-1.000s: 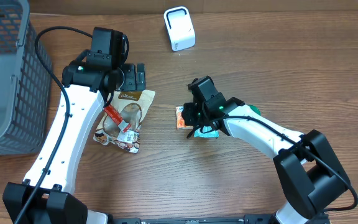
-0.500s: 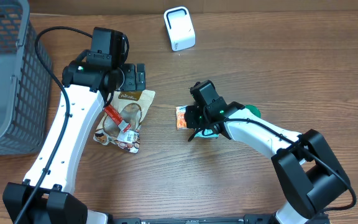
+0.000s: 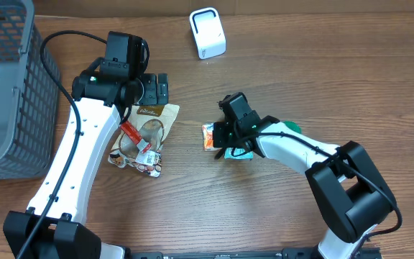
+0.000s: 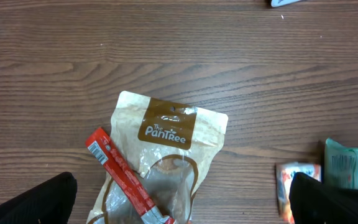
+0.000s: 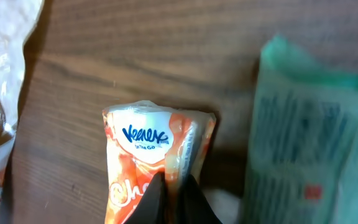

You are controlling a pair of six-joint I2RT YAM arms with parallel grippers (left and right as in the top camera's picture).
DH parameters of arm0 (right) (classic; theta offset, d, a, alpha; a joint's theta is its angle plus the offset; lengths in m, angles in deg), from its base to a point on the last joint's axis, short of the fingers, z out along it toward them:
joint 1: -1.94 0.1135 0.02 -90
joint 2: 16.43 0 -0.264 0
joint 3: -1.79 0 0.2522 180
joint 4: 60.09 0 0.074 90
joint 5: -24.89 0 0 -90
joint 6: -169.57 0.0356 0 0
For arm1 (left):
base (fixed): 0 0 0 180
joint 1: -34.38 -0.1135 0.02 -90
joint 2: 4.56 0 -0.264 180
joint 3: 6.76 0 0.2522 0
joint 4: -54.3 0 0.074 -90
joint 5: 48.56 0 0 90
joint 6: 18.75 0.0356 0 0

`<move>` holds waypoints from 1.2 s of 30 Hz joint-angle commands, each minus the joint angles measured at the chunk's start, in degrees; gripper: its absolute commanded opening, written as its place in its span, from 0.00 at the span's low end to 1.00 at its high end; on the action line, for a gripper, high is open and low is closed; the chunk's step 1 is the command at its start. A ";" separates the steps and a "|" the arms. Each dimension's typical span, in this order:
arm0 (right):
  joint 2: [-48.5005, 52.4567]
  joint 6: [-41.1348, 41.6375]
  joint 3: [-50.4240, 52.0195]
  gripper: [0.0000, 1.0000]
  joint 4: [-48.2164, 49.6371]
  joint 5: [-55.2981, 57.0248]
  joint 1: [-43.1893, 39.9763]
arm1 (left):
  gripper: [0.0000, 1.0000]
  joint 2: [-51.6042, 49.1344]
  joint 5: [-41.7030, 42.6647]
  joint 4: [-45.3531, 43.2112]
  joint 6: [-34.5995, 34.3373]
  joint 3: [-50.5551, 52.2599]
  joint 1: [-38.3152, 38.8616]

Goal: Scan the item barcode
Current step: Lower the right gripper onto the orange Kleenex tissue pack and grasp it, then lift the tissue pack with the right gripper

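Item: Kleenex pack (image 5: 145, 146), lying on the bench (image 3: 300, 79) right of centre, just beside a green packet (image 5: 316, 124).
Handling: judged light, soft and crushable, with slippery film; best taken by the raised seam, leaving the printed faces clear.
Right fingers (image 5: 194, 202): pressed together, pinching the pack's seam at its near end.
Left fingers (image 4: 36, 199): spread wide above the PanTree pouch (image 4: 166, 155), holding nothing.
Scanner (image 3: 207, 32): well apart, at the far edge.

The green packet (image 5: 309, 124) beside the tissue pack (image 5: 151, 146) is blurred.
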 commanded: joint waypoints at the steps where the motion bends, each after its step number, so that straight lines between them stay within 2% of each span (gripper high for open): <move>1: -5.66 -1.92 -2.71 0.04 -3.17 -11.28 -3.96 | 1.00 0.61 -0.48 0.02 0.44 -0.90 0.28; 7: -14.91 -7.96 -2.78 0.04 -3.41 -42.21 -13.68 | 1.00 0.61 -0.48 0.02 0.44 -0.90 0.28; 11: -16.35 -10.25 -2.78 0.04 -3.41 -61.51 -19.67 | 1.00 0.61 -0.48 0.02 0.44 -0.90 0.28; 17: -16.35 -18.29 -2.73 0.04 -3.82 -79.84 -22.95 | 1.00 0.61 -0.48 0.02 0.44 -0.90 0.28; 36: -16.50 -18.69 -2.71 0.04 -7.72 -79.80 -23.04 | 1.00 0.61 -0.50 0.02 0.44 -0.90 0.28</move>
